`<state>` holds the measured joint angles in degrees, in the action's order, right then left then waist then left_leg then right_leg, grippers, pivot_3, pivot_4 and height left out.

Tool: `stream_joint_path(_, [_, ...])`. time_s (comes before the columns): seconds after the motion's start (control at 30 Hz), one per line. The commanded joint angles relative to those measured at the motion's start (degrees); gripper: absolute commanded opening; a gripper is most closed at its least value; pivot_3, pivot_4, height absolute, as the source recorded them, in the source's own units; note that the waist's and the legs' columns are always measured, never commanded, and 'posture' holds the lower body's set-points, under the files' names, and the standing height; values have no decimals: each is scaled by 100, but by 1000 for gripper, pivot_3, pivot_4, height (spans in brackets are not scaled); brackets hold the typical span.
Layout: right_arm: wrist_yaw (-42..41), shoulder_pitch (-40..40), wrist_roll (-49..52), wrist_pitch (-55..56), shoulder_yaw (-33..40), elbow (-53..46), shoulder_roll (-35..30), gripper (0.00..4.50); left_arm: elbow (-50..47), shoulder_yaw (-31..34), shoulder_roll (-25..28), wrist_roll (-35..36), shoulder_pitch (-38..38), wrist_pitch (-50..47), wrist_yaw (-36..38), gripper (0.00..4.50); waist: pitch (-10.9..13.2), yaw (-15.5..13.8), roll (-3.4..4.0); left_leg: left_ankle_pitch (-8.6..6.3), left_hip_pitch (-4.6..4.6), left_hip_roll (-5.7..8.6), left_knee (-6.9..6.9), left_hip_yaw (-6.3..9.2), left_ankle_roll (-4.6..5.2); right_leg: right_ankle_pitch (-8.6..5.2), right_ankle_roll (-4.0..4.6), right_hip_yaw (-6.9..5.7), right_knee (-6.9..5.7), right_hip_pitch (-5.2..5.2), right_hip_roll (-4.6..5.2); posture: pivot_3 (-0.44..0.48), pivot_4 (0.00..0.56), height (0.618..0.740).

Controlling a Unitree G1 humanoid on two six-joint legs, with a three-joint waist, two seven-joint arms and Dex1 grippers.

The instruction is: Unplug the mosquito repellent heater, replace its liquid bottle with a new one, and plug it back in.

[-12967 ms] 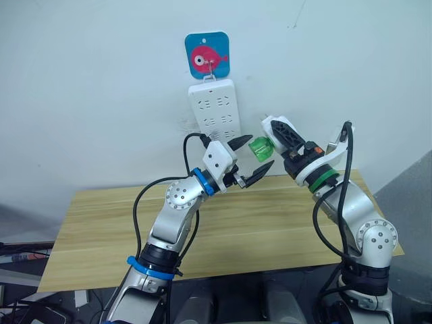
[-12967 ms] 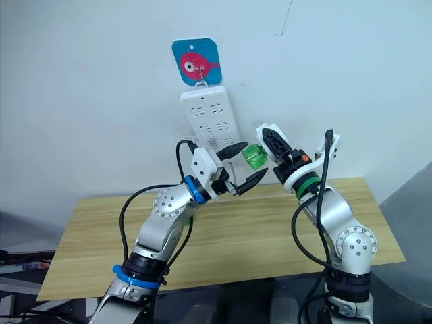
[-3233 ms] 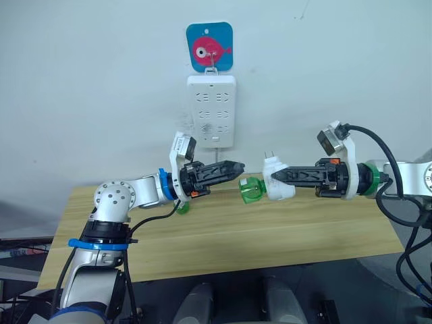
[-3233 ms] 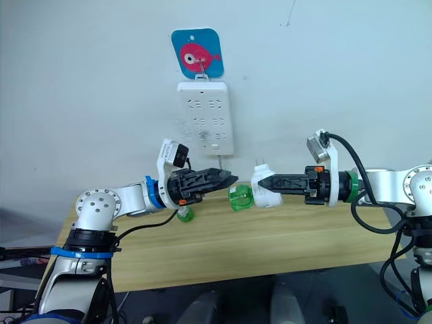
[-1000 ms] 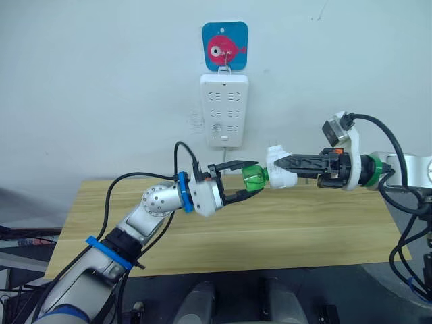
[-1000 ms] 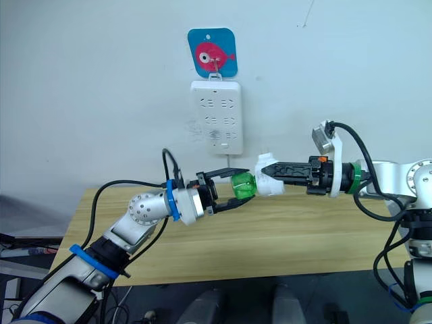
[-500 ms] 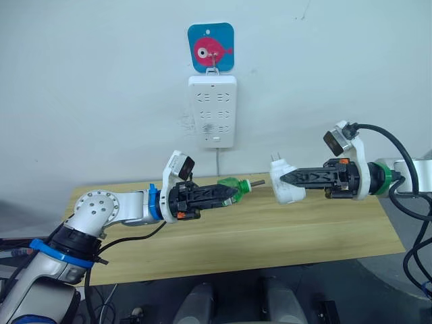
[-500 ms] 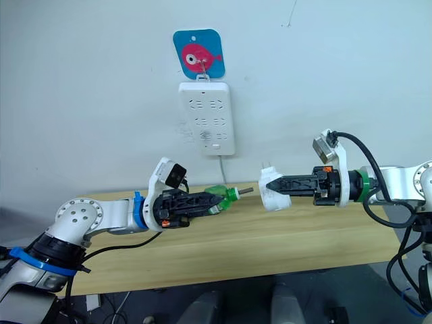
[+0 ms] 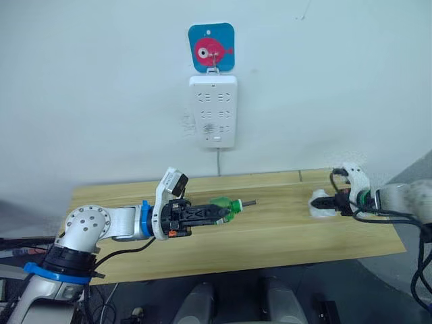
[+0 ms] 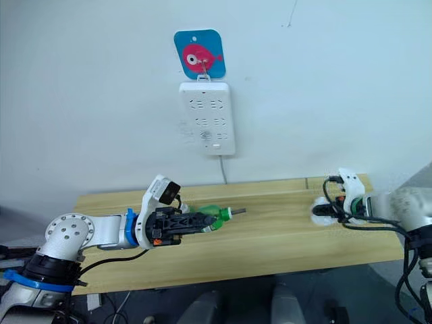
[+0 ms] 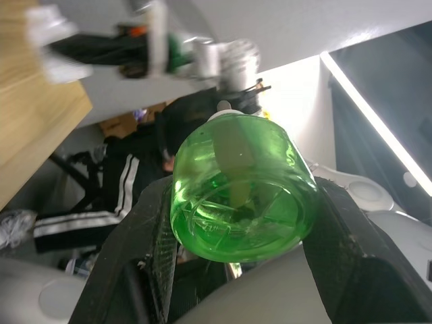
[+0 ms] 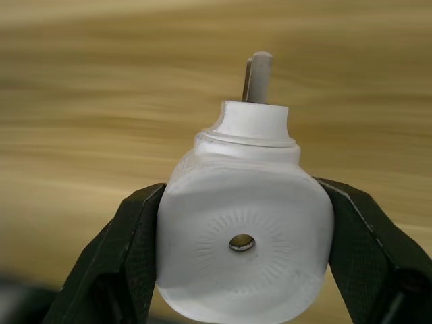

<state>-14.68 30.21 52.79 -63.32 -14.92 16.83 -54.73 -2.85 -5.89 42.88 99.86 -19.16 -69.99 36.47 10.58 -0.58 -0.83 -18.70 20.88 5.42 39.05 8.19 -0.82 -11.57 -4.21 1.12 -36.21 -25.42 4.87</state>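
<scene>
The left gripper is clamped on the green liquid bottle, holding it on its side above the wooden table, with the bottle's thin wick pointing toward the robot's right; in the left wrist view its two black fingers press against the bottle's green body from both sides. Well apart from it, over the table's right end, the right gripper grips the mosquito repellent heater, low over the wood; whether the heater touches the surface cannot be told. In the right wrist view the heater's round white face with its small dark centre hole sits squeezed between the fingers, its metal plug prongs pointing toward the top of the picture. On the wall behind the table hangs the white power strip, under a blue hook plate with a pink fish.
</scene>
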Motion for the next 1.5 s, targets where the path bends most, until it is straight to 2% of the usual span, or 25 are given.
stream_joint_path(0.03, [-744,157,-1279,766,-277,715,52,3024,-315,330,37,150,68,-150,-5,2264,1,0,2,0,0,0,-1,-5,0,0,0,0,0,-2,0,124,198,740])
stream_joint_path(0.27, [-1812,412,-2827,1526,-522,1914,415,3024,-447,537,17,234,308,-259,-136,2264,4,-20,1,0,-3,-4,-6,-16,0,0,1,14,-2,-6,4,146,213,740])
stream_joint_path(0.6, [-2471,692,-3830,1803,-209,2587,863,3024,-656,651,26,242,522,-294,-160,2264,6,-78,-2,0,-4,-3,-6,-15,0,0,2,17,-2,-6,6,154,220,740])
stream_joint_path(0.63, [-2549,699,-3868,1794,-166,2594,874,3374,-651,658,25,242,526,-301,-157,2264,6,-81,-2,0,-3,-3,-6,-14,0,0,2,16,-1,-6,6,150,221,740])
stream_joint_path(0.73, [-2818,693,-3944,1666,-40,2440,810,4323,-610,665,-1,183,515,-327,-127,2264,8,-80,0,0,-3,-2,-6,-14,0,0,2,17,-1,-5,7,139,218,740])
stream_joint_path(0.77, [-2868,689,-3958,1606,16,2377,780,4458,-598,667,-9,165,513,-337,-115,2264,8,-78,1,0,-3,-2,-6,-15,0,0,2,17,-1,-5,7,136,217,740])
stream_joint_path(0.87, [-3055,625,-3897,1272,255,1919,527,4458,-540,656,-86,77,476,-327,-85,2264,12,-77,7,0,-3,-2,-6,-15,0,0,2,18,-1,-7,8,116,214,740])
stream_joint_path(1.0, [-3257,345,-3567,369,752,714,69,4458,-535,672,-287,-81,468,-223,-86,2264,16,-79,13,-1,-2,-1,-7,-15,1,0,2,18,-1,-7,15,99,214,740])
stream_joint_path(1.07, [-3276,166,-3312,-185,1122,-54,-163,4458,-697,724,-474,-570,495,77,27,2264,16,-78,14,-1,-1,-4,-7,-12,1,0,2,15,1,-7,19,83,214,740])
stream_joint_path(1.13, [-3218,117,-2798,-1033,1809,-771,-94,4458,-986,582,-650,-1734,488,862,331,2264,17,-81,13,-1,0,-6,-8,-13,0,0,2,15,4,-6,24,71,212,740])
stream_joint_path(1.2, [-3127,179,-2266,-2013,2644,-1346,317,4458,-1307,185,-718,-3112,471,1851,788,2264,17,-66,13,-1,-2,-11,-8,-18,0,1,4,15,10,-2,25,65,210,740])
stream_joint_path(1.27, [-2935,221,-1340,-2751,3536,-1671,902,4458,-1385,-176,-1002,-4357,375,2963,899,2264,16,-62,14,-1,-8,-18,-14,-28,-1,3,6,15,17,5,22,61,205,740])
stream_joint_path(1.37, [-2308,-94,323,-2918,4273,-1908,1397,4458,-1159,-559,-1436,-5852,199,4365,878,2264,20,-117,7,-1,-4,-13,-12,-30,-1,4,8,5,24,10,22,62,199,740])
stream_joint_path(1.5, [-794,-397,2469,-2918,4668,-2112,2023,4458,-907,-803,-1850,-6901,-11,5390,922,2264,21,-211,6,-2,3,-8,-12,-23,1,4,7,-4,28,10,32,64,191,740])
